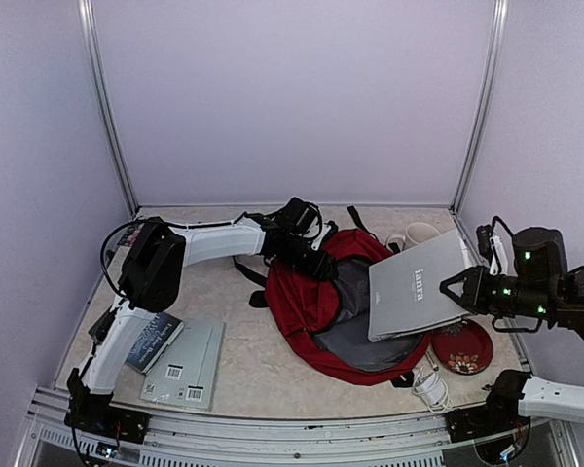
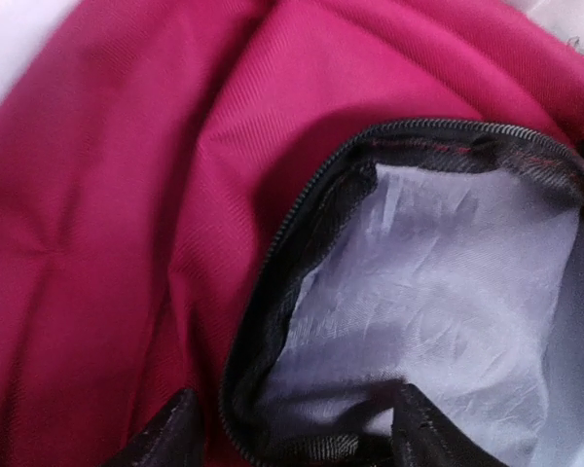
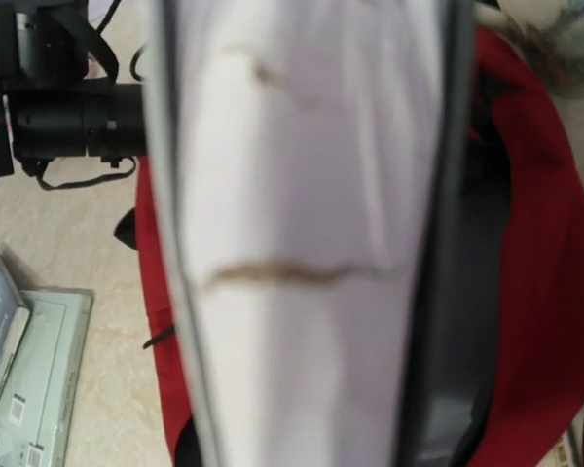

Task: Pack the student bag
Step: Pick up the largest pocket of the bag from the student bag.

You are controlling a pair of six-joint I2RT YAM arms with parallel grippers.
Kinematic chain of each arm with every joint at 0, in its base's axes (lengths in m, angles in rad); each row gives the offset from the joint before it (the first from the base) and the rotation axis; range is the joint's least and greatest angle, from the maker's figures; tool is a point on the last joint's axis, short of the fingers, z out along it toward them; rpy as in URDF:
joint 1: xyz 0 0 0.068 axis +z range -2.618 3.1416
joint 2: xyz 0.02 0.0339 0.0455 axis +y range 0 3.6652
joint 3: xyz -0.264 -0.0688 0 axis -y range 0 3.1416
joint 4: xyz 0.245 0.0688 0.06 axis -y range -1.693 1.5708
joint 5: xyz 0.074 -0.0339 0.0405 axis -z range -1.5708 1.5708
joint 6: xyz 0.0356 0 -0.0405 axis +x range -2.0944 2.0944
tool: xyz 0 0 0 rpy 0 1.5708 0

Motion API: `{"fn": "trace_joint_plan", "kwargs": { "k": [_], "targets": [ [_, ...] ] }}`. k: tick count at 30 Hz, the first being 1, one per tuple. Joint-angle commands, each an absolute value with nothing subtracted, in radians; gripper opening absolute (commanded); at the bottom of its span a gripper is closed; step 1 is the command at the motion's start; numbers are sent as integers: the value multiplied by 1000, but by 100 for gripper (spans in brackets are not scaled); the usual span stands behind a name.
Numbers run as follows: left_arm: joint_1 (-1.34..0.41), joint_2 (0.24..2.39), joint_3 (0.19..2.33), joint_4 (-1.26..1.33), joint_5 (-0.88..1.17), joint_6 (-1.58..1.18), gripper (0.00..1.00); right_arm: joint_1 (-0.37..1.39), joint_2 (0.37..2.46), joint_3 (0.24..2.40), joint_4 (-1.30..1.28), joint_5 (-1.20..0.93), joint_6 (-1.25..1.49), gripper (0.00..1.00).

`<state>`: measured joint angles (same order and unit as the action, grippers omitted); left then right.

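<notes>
**Risking a snag at the bag's mouth**

Nearest the arms, a pale green book (image 1: 187, 362) and a dark blue book (image 1: 154, 341) are lying at the near left. A coiled white cable (image 1: 430, 387) and a red patterned plate (image 1: 464, 350) are sitting at the near right, all outside the bag.

The student bag (image 1: 307, 302) is lying flat mid-table, its mouth gaping toward the right and its grey lining (image 2: 438, 292) showing. The right gripper (image 1: 465, 289) is clamping the right edge of a large grey book (image 1: 419, 287), holding it tilted over that mouth. The book is looking about as wide as the opening, so its leading corner is risking a catch on the zippered rim (image 2: 273, 253). It could also ride over the red fabric instead of going inside. A one-edge hold is also inviting the book to sag or fan open.

Farther back, the left gripper (image 1: 316, 261) is hanging at the bag's far-left rim. Its fingers (image 2: 170, 433) are standing apart, one over red cloth and one over the lining, pinching nothing. Should they miss the rim, the slack mouth could fold shut and the bag could slide under the push.

One white mug is standing just beyond the book, exposed to a careless swing.
</notes>
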<state>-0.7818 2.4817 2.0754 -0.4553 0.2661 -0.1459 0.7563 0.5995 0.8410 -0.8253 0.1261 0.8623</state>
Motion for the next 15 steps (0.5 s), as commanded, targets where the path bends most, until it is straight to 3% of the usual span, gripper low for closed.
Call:
{"fn": "trace_joint_plan", "kwargs": {
  "k": [1, 3, 5, 7, 8, 15],
  "targets": [
    [-799, 2520, 2063, -388, 384, -198, 58, 750, 585, 772, -772, 130, 946, 13],
    [-804, 2495, 2034, -338, 401, -211, 54, 750, 563, 716, -751, 116, 987, 12],
    [-805, 2475, 2009, -288, 439, -235, 42, 750, 544, 660, -720, 84, 1028, 12],
    [-805, 2465, 2006, -262, 472, -246, 21, 750, 532, 610, -692, 49, 1068, 12],
    [-805, 2452, 2003, -251, 484, -251, 0, 750, 526, 588, -673, 22, 1084, 12],
    [-822, 2214, 1818, -36, 426, -301, 0, 750, 514, 519, -617, -6, 1141, 11]
  ]
}}
